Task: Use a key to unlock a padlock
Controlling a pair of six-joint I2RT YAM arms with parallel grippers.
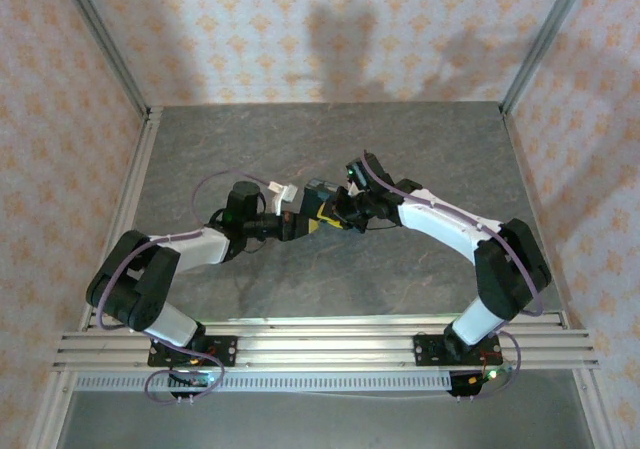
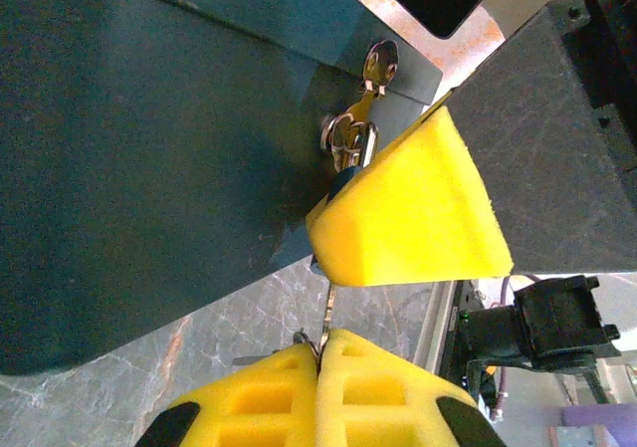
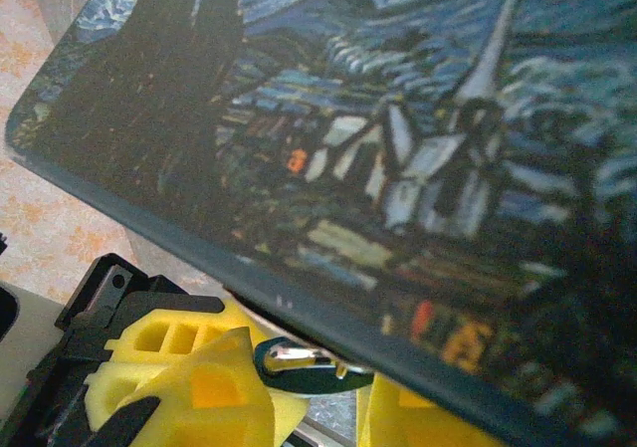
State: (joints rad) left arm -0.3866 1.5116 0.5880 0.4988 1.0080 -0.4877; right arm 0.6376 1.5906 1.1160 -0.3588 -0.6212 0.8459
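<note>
Over grey table (image 1: 400, 149), bent arms meet; left fingers (image 2: 388, 392) pinch key (image 2: 325, 313), right fingers (image 3: 199, 387) unclear.

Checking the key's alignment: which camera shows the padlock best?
Left wrist: the padlock hangs at the box clasp, its silvery loop and blue body visible. Right wrist catches just a sliver of it below the box edge; in top external it is too small to tell.

- The box (image 1: 319, 197) is over the worktop's (image 1: 250, 149) middle, left arm (image 1: 190, 249) left of it, right arm (image 1: 450, 224) right.
- The padlock (image 3: 299, 364) hangs at the box's edge, between the pads of the right pincer (image 3: 311, 392) (pressed close).
- The key (image 2: 327, 308) runs from the left pincer (image 2: 320, 345) up toward it.
</note>
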